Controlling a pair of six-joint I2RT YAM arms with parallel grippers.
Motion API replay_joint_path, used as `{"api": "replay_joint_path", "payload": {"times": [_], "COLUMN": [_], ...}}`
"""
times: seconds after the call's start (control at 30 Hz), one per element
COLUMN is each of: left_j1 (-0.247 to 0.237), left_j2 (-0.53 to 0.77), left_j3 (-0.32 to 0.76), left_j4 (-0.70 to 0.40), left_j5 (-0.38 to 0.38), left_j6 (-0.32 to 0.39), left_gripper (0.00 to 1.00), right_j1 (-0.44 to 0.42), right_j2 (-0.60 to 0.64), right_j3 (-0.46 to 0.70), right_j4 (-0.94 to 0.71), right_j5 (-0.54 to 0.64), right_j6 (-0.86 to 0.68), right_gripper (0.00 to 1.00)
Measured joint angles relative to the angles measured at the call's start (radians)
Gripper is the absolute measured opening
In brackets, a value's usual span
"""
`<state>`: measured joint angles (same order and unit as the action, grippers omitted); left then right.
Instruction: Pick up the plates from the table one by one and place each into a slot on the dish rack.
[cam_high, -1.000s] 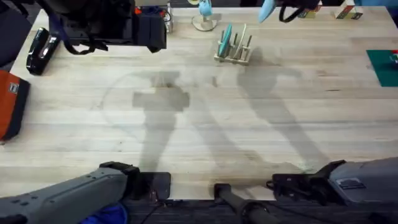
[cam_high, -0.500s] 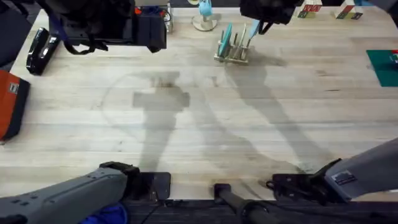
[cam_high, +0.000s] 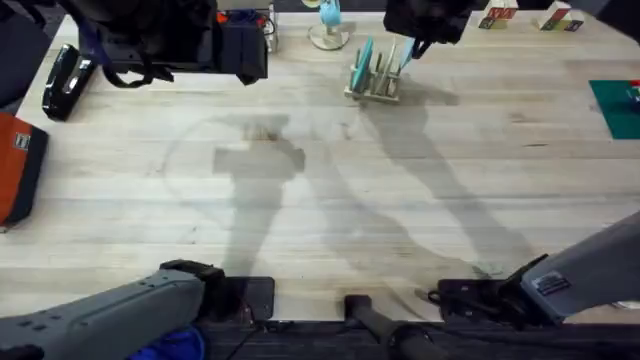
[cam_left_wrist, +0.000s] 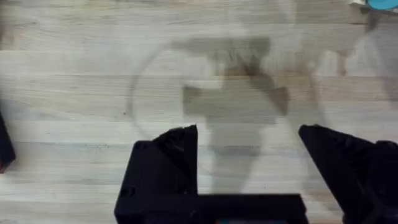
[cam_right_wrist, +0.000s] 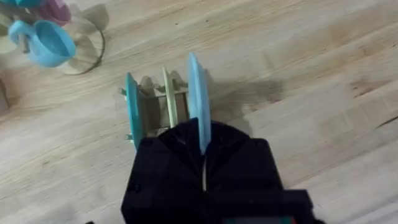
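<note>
The dish rack stands at the far middle of the table. A teal plate stands upright in one of its slots. My right gripper is shut on a light blue plate, held on edge just above the rack's right side. In the right wrist view that light blue plate hangs edge-on from my right gripper, over the pegs of the rack, with the teal plate two pegs away. My left gripper hovers open over bare wood.
A mug stand with a blue cup sits just behind the rack. The left arm looms dark at the upper left. A black object and an orange thing lie at the left edge, a green mat at the right.
My right gripper has carried the light blue plate leftward and down, from beyond the rack's right side to just over its pegs. The left arm has stayed still.
</note>
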<state>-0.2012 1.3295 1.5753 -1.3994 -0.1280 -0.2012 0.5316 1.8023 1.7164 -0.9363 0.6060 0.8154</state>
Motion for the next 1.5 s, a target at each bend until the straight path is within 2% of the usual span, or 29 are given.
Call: {"api": "replay_joint_path", "payload": {"times": [0.37, 1.5], "left_j1": [0.0, 0.0], "left_j2": [0.0, 0.0], "left_j3": [0.0, 0.0], "left_j4": [0.0, 0.0], "left_j5": [0.0, 0.0], "left_j6": [0.0, 0.0], "left_gripper": [0.995, 0.995], "right_j1": [0.0, -0.018], "right_j2": [0.075, 0.163], "right_j3": [0.002, 0.004], "right_j4": [0.001, 0.049], "right_j5": [0.0, -0.001], "right_j6": [0.0, 0.0], "right_gripper": [0.032, 0.032]}}
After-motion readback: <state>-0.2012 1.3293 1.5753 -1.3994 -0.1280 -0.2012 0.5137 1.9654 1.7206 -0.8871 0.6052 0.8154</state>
